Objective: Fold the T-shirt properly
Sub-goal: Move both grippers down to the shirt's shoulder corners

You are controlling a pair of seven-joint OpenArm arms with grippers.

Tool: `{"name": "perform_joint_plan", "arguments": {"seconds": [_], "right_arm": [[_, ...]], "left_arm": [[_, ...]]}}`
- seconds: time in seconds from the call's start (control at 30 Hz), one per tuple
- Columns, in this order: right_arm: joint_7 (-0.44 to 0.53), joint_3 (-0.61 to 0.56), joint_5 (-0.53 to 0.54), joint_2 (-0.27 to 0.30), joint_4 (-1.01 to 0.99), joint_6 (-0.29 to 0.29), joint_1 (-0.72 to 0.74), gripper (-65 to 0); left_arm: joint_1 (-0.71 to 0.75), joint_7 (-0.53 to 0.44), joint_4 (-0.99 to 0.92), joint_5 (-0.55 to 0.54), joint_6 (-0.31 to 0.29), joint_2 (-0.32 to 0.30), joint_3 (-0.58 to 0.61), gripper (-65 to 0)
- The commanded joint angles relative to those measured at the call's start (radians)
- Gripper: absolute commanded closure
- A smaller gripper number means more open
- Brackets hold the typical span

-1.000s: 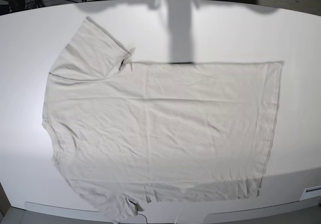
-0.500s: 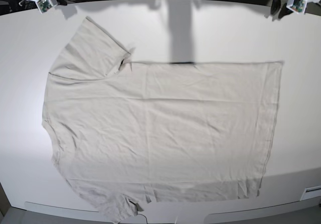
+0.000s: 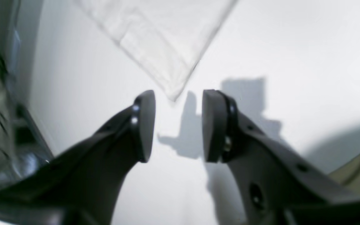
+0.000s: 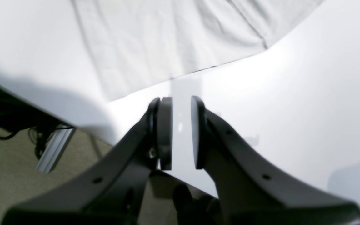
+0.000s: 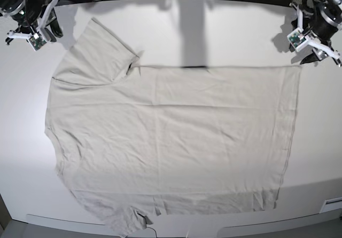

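Both arms have come further into the base view since half a second ago, the left gripper (image 5: 311,58) now just above the hem corner of the T-shirt (image 5: 171,142), the right gripper (image 5: 51,31) beside its far sleeve. The shirt lies flat and spread on the white table (image 5: 224,30), unmoved. The wrist views show the jaws: the left gripper (image 3: 177,125) stands spread over bare table just short of the corner, the right gripper (image 4: 181,132) narrowly parted, pinching nothing.

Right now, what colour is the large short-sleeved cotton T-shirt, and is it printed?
Plain pale beige-grey T-shirt, no print visible; the base view shows it best.
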Motion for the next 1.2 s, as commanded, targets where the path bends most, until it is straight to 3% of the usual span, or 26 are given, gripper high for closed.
{"name": "perform_joint_plan", "arguments": {"seconds": [0.0, 0.2, 0.47, 0.67, 0.9, 0.97, 1.1, 1.17], "right_arm": [[0.005, 0.008, 0.005, 0.011, 0.013, -0.009, 0.007, -11.1], [-0.009, 0.009, -0.002, -0.007, 0.013, -0.011, 0.021, -11.1], [-0.008, 0.009, -0.024, -0.095, 0.013, -0.029, 0.021, -11.1], [-0.008, 0.009, -0.037, -0.107, 0.013, -0.061, 0.021, -11.1], [-0.006, 0.009, -0.037, -0.112, 0.013, -0.063, 0.021, -11.1], [-0.005, 0.009, -0.037, -0.113, 0.013, -0.063, 0.021, -11.1], [-0.005, 0.009, -0.038, -0.112, 0.013, -0.062, 0.021, -11.1], [-0.001, 0.009, -0.060, -0.109, 0.013, -0.062, 0.021, -11.1]], "left_arm": [[-0.010, -0.031, 0.012, 0.011, 0.015, -0.019, 0.008, -26.3], [-0.142, -0.063, -0.153, 0.014, 0.016, -0.037, 0.082, -26.6], [-0.278, -0.065, -0.338, 0.021, 0.018, -0.142, 0.227, -26.6], [-0.328, -0.074, -0.418, 0.066, 0.019, -0.145, 0.308, -26.6], [-0.397, -0.083, -0.513, 0.066, 0.030, -0.153, 0.315, -26.2], [-0.396, -0.084, -0.520, 0.066, 0.030, -0.154, 0.315, -21.5], [-0.395, -0.080, -0.523, 0.066, 0.029, -0.153, 0.319, -1.6], [-0.393, -0.080, -0.523, 0.066, 0.029, -0.153, 0.319, 0.0]]}}
